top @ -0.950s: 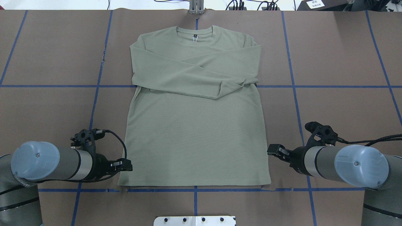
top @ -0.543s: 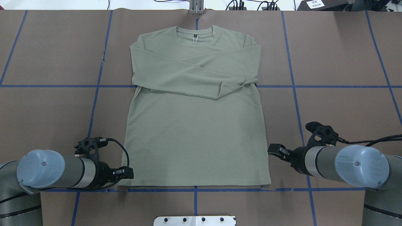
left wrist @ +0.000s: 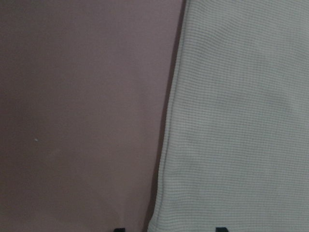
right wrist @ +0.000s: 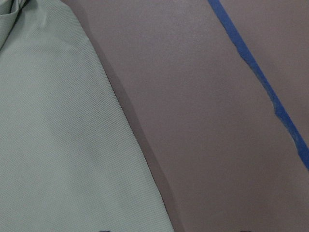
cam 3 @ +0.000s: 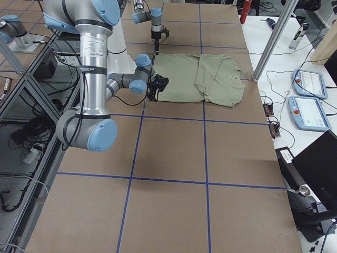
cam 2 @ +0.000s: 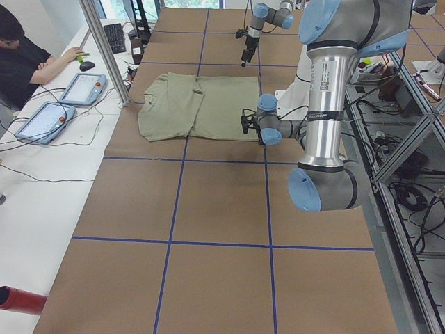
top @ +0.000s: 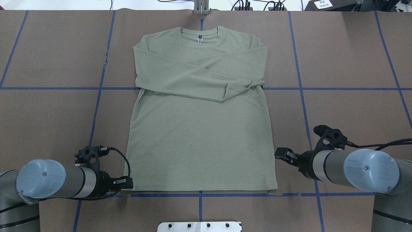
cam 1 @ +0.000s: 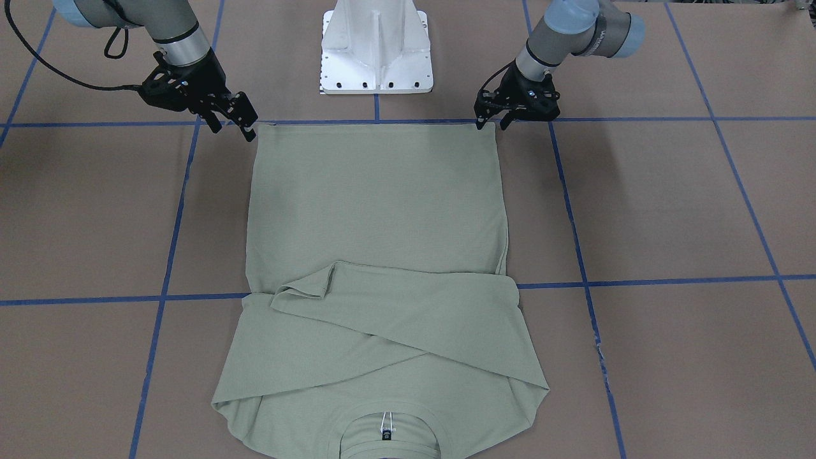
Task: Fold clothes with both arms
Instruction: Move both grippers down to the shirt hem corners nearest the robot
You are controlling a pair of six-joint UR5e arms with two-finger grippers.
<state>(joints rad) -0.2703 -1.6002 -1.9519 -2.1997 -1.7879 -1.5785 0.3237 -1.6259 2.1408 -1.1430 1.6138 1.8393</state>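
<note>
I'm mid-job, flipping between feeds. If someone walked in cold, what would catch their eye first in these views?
The sage-green long-sleeved shirt lies flat in the middle of the table, sleeves crossed over its chest and collar pointing away from the robot. The left gripper is open at the hem's left corner. The right gripper, also open, is beside the shirt's right edge, a little farther up from the hem.
</note>
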